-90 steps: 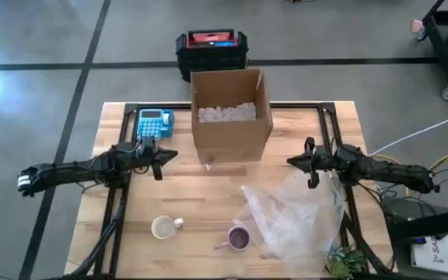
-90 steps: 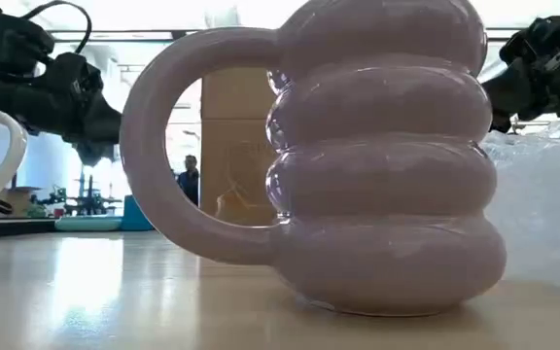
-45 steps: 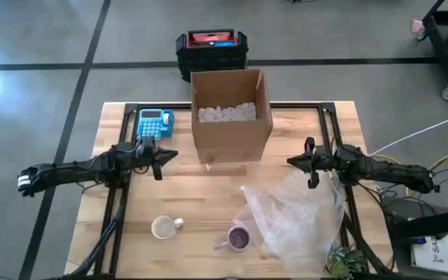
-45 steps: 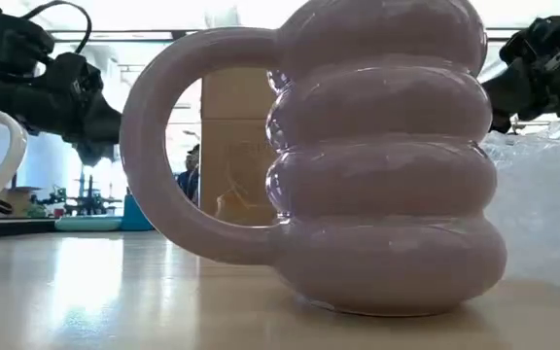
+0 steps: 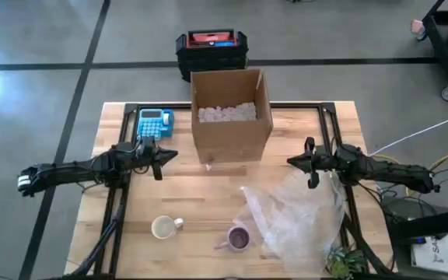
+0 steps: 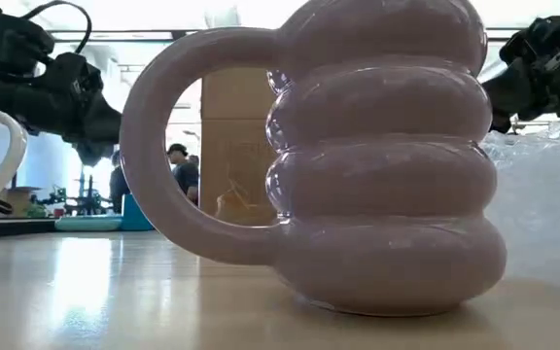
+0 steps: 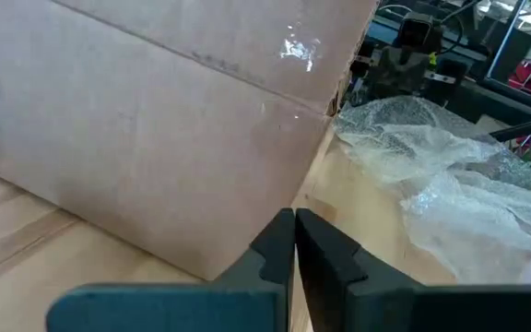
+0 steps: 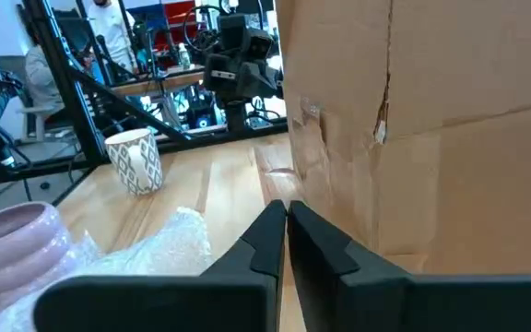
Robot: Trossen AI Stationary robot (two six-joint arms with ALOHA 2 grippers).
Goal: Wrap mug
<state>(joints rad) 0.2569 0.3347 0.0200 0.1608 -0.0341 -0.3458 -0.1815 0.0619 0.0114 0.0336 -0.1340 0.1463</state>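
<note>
Both end effectors, left [image 5: 159, 161] and right [image 5: 308, 164], hover pressed together; wrap [image 5: 294, 214] crowds the mug [image 5: 238, 238], so grabbing it risks tipping.

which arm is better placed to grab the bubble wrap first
Probably the right. The right gripper hovers shut at the upper edge of the bubble wrap, which lies beside the purple mug. The left gripper, also shut, sits across the table near the cardboard box.

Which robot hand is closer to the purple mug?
The right hand. It hangs over the bubble wrap beside the purple mug; the left hand is farther, across the table near the box.
</note>
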